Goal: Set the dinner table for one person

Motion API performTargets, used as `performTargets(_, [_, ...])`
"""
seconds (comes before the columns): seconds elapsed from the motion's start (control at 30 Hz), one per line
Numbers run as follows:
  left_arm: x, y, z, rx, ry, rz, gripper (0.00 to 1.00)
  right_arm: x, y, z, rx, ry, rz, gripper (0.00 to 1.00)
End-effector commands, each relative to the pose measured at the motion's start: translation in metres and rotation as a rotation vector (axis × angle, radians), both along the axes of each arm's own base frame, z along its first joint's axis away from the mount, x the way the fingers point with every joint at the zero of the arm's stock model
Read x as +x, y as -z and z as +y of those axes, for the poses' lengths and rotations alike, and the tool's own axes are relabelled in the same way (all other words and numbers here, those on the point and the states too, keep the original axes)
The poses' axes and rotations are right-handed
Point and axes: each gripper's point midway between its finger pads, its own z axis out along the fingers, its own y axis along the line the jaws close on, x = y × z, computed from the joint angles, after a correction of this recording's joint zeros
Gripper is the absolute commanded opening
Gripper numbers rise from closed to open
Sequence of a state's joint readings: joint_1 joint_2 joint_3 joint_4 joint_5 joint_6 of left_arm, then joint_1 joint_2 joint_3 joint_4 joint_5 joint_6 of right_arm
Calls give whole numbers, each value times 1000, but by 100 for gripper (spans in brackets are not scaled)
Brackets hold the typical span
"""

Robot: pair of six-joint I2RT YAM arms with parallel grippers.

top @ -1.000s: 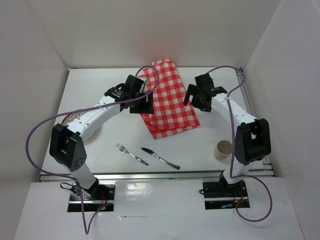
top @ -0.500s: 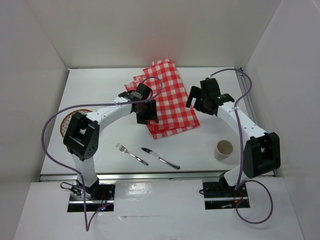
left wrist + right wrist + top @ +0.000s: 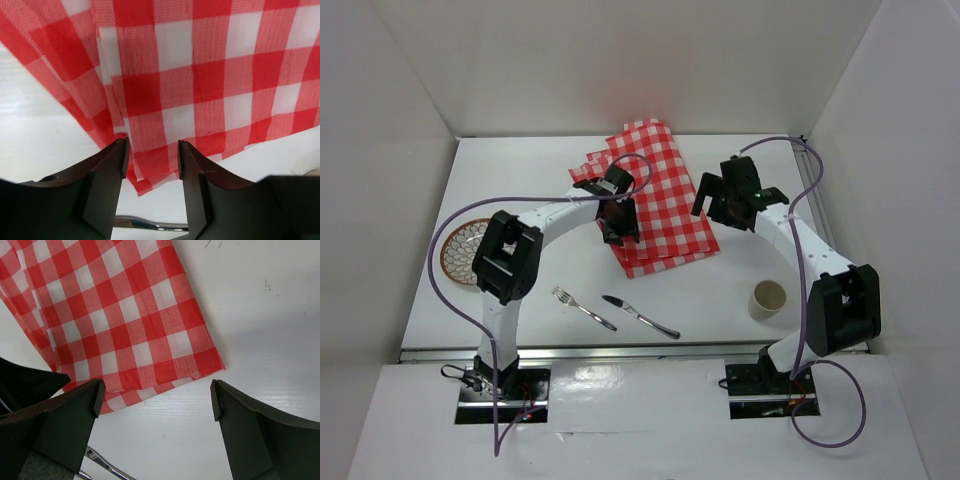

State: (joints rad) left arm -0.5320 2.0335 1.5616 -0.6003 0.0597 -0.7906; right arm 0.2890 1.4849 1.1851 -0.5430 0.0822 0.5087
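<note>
The dinner table (image 3: 520, 175) is a white tabletop. A red-and-white checked cloth (image 3: 655, 200) lies folded and rumpled at its back middle. My left gripper (image 3: 619, 226) hovers over the cloth's near left corner. In the left wrist view the left gripper (image 3: 151, 150) is open with a narrow gap, and the corner of the cloth (image 3: 200, 75) lies below, between the fingers. My right gripper (image 3: 713, 200) hangs at the cloth's right edge. In the right wrist view the right gripper (image 3: 155, 395) is wide open over bare table beside the near edge of the cloth (image 3: 115, 315).
A patterned plate (image 3: 460, 250) lies at the left. A fork (image 3: 582, 308) and a knife (image 3: 640, 315) lie near the front edge, with a paper cup (image 3: 768, 298) at the front right. White walls close in three sides.
My left arm has swung right and its gripper now sits over the cloth's near left corner, jaws narrower. The plate is uncovered. The right arm shifted slightly, then stayed still.
</note>
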Motion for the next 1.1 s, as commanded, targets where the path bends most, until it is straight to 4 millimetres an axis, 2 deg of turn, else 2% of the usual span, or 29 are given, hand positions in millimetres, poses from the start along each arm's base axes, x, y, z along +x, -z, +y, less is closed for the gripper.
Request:
performTargets(0.0, [13,-3,-6,0,-11,-15,59,4,-9,-1,-8,-9,-30,100])
performTargets(0.07, [11,-3,-6,2,-19,-5,59,4,-11,-2,-14,-3,-32,100])
performTargets(0.13, [2,-5,-1,-2,-28,-3,70,5,-8,-3,-24,-11,-24,100])
performTargets(0.2, [1,-13,-5,-38,-29,-19,75,5,-8,-3,-24,-11,-24,100])
performTargets(0.27, [1,-13,-5,-42,-38,-16,75,5,-8,-3,-24,-11,-24,100])
performTargets(0.37, [-9,-8,1,-35,-85,18,71,4,-4,0,-18,-19,-13,100])
performTargets(0.43, [-9,-11,-3,-72,-85,-2,71,4,-4,0,-18,-19,-13,100])
performTargets(0.47, [-12,-6,-2,-76,-108,13,70,4,-4,0,-18,-19,-13,100])
performTargets(0.5, [-12,-13,-8,-110,-94,8,70,4,-4,0,-18,-19,-13,100])
performTargets(0.57, [-13,-16,-13,-140,-92,18,70,4,-4,0,-18,-19,-13,100])
performTargets(0.7, [-11,-14,-20,-169,-100,35,69,5,-1,0,-20,-19,-4,100])
performTargets(0.73, [-14,-11,-21,-179,-93,47,69,5,-1,0,-20,-19,-4,100])
performTargets(0.77, [-18,-17,-27,-203,-88,45,69,5,-1,0,-20,-19,-4,100])
performTargets(0.87, [-19,-18,-28,-220,-81,37,69,5,3,0,-23,-19,5,100])
performTargets(0.97, [-22,-8,-26,-198,-85,70,69,3,6,1,-17,-26,15,100])
performTargets(1.07, [-22,-12,-26,-203,-84,62,71,2,10,3,-13,-33,26,100])
